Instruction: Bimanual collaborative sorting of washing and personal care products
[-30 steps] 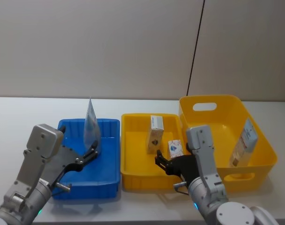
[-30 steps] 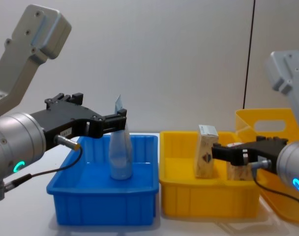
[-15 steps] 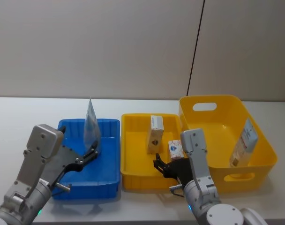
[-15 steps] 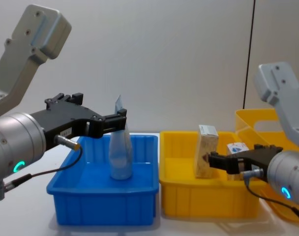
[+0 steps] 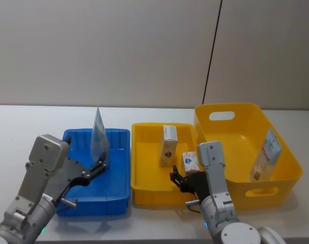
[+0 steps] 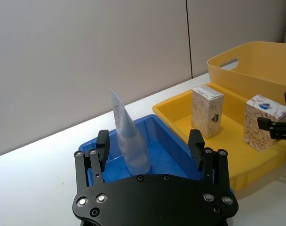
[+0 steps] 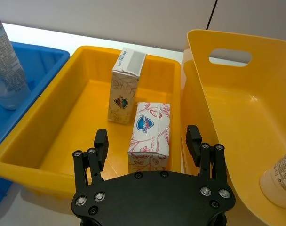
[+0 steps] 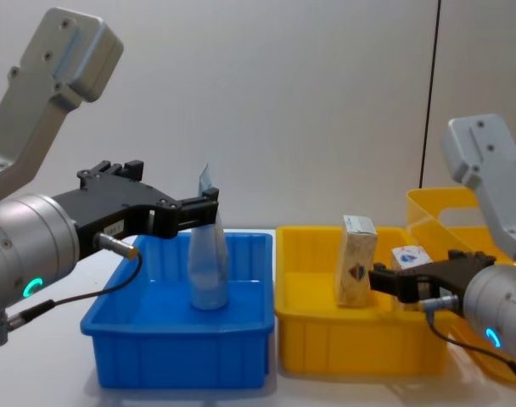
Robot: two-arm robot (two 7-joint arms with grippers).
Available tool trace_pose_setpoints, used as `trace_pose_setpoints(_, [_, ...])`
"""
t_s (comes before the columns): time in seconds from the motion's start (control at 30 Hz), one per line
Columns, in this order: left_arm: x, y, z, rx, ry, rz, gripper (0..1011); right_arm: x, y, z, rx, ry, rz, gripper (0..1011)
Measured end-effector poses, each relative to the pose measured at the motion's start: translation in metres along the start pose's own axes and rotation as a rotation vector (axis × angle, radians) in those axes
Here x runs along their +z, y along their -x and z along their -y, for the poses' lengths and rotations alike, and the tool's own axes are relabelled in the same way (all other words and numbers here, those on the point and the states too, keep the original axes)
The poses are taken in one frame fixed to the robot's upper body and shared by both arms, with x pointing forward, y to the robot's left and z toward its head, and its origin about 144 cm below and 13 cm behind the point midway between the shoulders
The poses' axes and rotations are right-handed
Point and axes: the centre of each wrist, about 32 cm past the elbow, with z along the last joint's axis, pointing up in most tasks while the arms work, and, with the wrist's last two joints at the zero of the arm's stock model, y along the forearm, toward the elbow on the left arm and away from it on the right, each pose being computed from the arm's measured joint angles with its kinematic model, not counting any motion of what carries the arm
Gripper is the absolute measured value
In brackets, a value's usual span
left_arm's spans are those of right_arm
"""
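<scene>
A pale-blue tube (image 5: 99,136) (image 6: 129,141) (image 8: 207,264) stands upright, crimped end up, in the blue bin (image 5: 119,195). My left gripper (image 5: 96,168) (image 6: 149,148) is open just short of the tube, which lines up between its fingers. Two cream cartons stand in the small yellow tray (image 5: 144,195): a taller one (image 5: 168,145) (image 7: 126,84) at the back and a shorter one (image 5: 190,160) (image 7: 150,136) nearer. My right gripper (image 5: 181,179) (image 7: 147,139) (image 8: 387,280) is open, its fingers to either side of the shorter carton without touching it.
The large yellow basket (image 5: 230,109) stands at the right with a white bottle (image 5: 266,152) leaning against its right wall. Blue bin, tray and basket sit side by side on the white table (image 5: 22,127), with a wall behind.
My right arm has shifted slightly left and back, uncovering the shorter carton in the chest view. Its gripper stays open. The left arm and the tube have not moved.
</scene>
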Motion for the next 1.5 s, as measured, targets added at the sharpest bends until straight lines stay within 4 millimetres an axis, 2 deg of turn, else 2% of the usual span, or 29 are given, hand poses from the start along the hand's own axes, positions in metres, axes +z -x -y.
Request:
trace_pose_setpoints(1.07, [0.0,0.0,0.0,0.0,0.0,0.0,1001,-0.006,0.006,-0.013,0.012,0.029,0.038,1000])
trace_pose_setpoints(1.27, [0.0,0.0,0.0,0.0,0.0,0.0,1002,-0.006,0.007,-0.014,0.014,0.029,0.04,868])
trace_pose_setpoints(1.5, [0.0,0.0,0.0,0.0,0.0,0.0,1002,-0.006,0.007,-0.014,0.016,0.03,0.042,655])
